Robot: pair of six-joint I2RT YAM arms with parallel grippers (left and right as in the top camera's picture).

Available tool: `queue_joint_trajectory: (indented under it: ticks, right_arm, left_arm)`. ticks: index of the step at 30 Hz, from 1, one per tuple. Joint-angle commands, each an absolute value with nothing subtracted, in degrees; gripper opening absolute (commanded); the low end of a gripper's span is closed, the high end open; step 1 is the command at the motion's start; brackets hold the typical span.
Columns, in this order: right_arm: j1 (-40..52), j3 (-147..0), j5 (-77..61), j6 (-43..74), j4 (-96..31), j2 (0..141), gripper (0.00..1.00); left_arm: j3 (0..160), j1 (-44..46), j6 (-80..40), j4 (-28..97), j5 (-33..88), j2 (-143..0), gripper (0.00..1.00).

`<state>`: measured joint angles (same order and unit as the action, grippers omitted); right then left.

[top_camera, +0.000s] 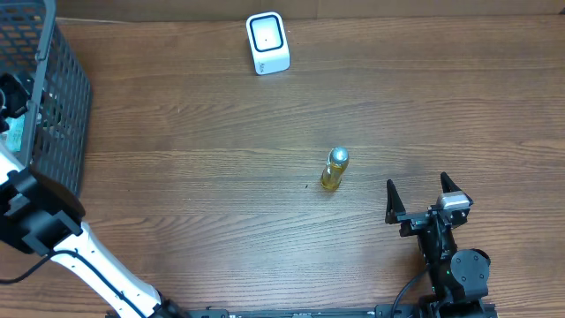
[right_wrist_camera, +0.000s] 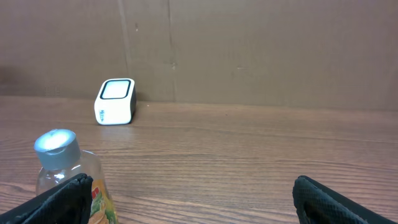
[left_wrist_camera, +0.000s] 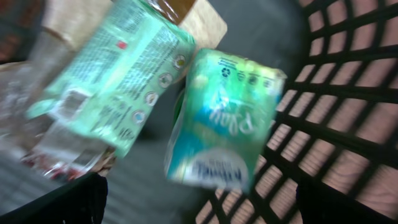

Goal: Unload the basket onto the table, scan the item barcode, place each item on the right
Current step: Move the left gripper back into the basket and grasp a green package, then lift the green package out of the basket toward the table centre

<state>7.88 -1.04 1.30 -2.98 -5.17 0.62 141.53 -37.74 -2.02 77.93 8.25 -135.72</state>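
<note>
At the front right of the table (top_camera: 194,159), the right tool (top_camera: 417,185) is held released and empty, with a yellow bottle (top_camera: 335,170) upright near it and a white barcode scanner (top_camera: 267,42) well beyond. Inside the black basket (top_camera: 62,97), the left tool (left_wrist_camera: 205,208) is spread wide above a green tissue pack (left_wrist_camera: 221,118).

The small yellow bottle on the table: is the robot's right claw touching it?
Apart. The overhead view shows a strip of bare table between the bottle and the open right gripper.
</note>
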Motion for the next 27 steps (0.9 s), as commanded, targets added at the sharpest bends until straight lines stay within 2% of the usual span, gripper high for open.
queue_joint_trajectory:
  ticks: [1,15,19,27]
  right_arm:
    - [7.75,-0.45,1.19,-3.07,-4.78,0.16,1.00]
    - [7.75,-0.45,1.19,-3.07,-4.78,0.16,1.00]
    - [7.75,-0.45,1.19,-3.07,-4.78,0.16,1.00]
    - [7.75,-0.45,1.19,-3.07,-4.78,0.16,1.00]
  left_arm:
    - [142.12,-36.88,2.02,77.38,10.79,-138.50,1.00]
    - [142.12,-36.67,2.63,75.77,11.68,-143.92,1.00]
    - [142.12,-36.62,2.63,75.37,11.62,-144.00,0.90]
    - [142.10,-36.62,2.63,75.09,11.49,-144.11,0.84]
